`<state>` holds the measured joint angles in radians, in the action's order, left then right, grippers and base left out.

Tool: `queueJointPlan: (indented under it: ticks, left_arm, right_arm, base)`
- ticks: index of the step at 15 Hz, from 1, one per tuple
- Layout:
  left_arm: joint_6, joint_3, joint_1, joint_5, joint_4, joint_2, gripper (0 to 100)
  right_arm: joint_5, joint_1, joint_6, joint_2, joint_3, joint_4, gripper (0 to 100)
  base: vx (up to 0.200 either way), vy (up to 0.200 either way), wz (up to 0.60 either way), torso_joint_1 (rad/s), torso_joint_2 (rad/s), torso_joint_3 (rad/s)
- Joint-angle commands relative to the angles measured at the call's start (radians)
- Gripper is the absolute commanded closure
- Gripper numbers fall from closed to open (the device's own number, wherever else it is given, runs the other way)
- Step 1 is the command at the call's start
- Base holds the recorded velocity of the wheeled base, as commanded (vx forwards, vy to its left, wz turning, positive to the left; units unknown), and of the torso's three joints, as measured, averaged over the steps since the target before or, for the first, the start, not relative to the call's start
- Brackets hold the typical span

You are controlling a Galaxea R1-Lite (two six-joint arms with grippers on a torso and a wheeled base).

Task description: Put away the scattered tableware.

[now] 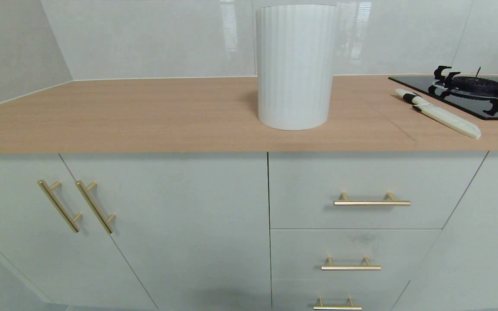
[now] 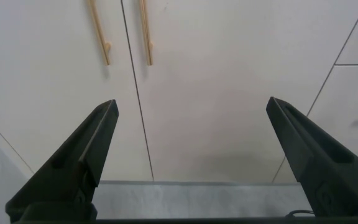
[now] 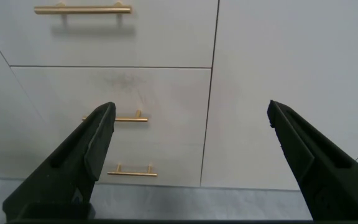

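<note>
Left gripper (image 2: 191,104) is spread wide before the cabinet doors (image 2: 197,81); right gripper (image 3: 191,106) is likewise spread before the drawers (image 3: 104,87). On the countertop (image 1: 145,112) beyond, a white ribbed container (image 1: 294,65) stands upright, its contents hidden; a white knife (image 1: 441,114) lies right of it, beside the gas hob (image 1: 474,98).

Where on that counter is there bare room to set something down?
Widest: the wooden countertop left of the white ribbed container, out to the wall. A narrower strip lies between container and knife. Knife and gas hob crowd the right end.
</note>
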<state>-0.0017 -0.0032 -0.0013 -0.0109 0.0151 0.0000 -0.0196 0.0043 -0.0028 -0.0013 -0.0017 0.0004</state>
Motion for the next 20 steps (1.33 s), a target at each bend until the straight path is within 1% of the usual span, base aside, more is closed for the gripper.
queueJointPlan:
  ticks: [1, 10, 13, 18, 20]
  left_arm:
    - [0.000, 0.000, 0.000, 0.000, 0.000, 0.000, 0]
    - [-0.001, 0.000, 0.000, 0.000, 0.000, 0.000, 0]
    - [-0.001, 0.000, 0.000, 0.002, 0.000, 0.000, 0]
    - [-0.001, 0.000, 0.000, 0.002, 0.000, 0.000, 0]
    - [-0.001, 0.000, 0.000, 0.002, 0.000, 0.000, 0]
  right_arm:
    - [0.000, 0.000, 0.000, 0.001, 0.000, 0.000, 0]
    - [0.000, 0.000, 0.000, 0.001, 0.000, 0.000, 0]
    - [0.000, 0.000, 0.000, 0.001, 0.000, 0.000, 0]
    - [0.000, 0.000, 0.000, 0.001, 0.000, 0.000, 0]
    - [0.000, 0.000, 0.000, 0.001, 0.000, 0.000, 0]
  base:
    - [0.000, 0.000, 0.00, 0.000, 0.00, 0.000]
    - [0.000, 0.000, 0.00, 0.000, 0.00, 0.000]
    - [0.200, 0.000, 0.00, -0.002, 0.00, 0.001]
    - [0.000, 0.000, 0.00, 0.000, 0.00, 0.000]
    - [0.000, 0.000, -0.60, 0.000, 0.00, 0.002]
